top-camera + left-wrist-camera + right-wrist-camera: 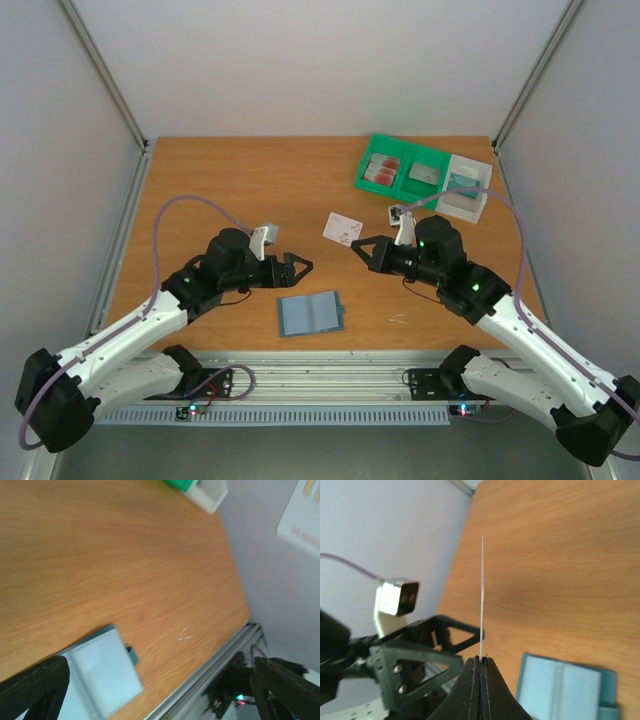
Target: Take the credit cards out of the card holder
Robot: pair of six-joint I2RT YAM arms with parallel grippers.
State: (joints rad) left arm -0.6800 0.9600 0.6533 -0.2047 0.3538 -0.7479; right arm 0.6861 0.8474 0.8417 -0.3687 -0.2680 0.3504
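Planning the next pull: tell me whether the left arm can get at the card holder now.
Probably yes: the left gripper is open close by the card holder, which lies flat with nothing between them.

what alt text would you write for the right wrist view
The right hand pinches a credit card seen edge-on, a thin pale line rising from its shut tips. The card holder lies open on the wooden table at lower right, the open left hand at lower left.

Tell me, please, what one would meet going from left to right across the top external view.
left gripper → credit card → green tray → white tray
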